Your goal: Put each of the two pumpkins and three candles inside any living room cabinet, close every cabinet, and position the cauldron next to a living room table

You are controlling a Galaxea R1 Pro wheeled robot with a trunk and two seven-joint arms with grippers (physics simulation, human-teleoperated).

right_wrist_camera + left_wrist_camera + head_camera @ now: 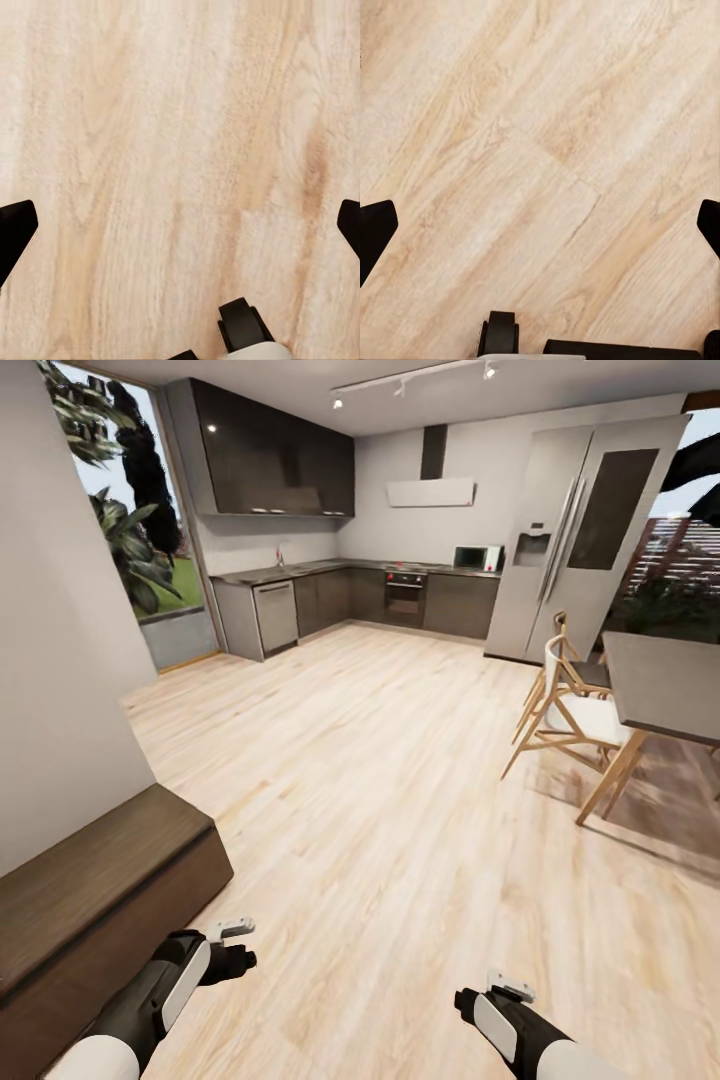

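Left gripper (232,948) and right gripper (500,994) are held over wood floor (380,810), fingers apart, empty; dark-brown cabinet (90,880), judged heavy and rigid, shows no drawer fronts.

Bright, even daylight from the window (130,510); soft renders, wide-angle stretch at edges.

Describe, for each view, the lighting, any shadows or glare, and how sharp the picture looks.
Head view: even daylight, soft shadows under the chairs, small glints on the dark upper cabinets, edges slightly soft. Left wrist view: evenly lit floor, grain sharp, no shadow. Right wrist view: the same floor, grain softer and smeared.
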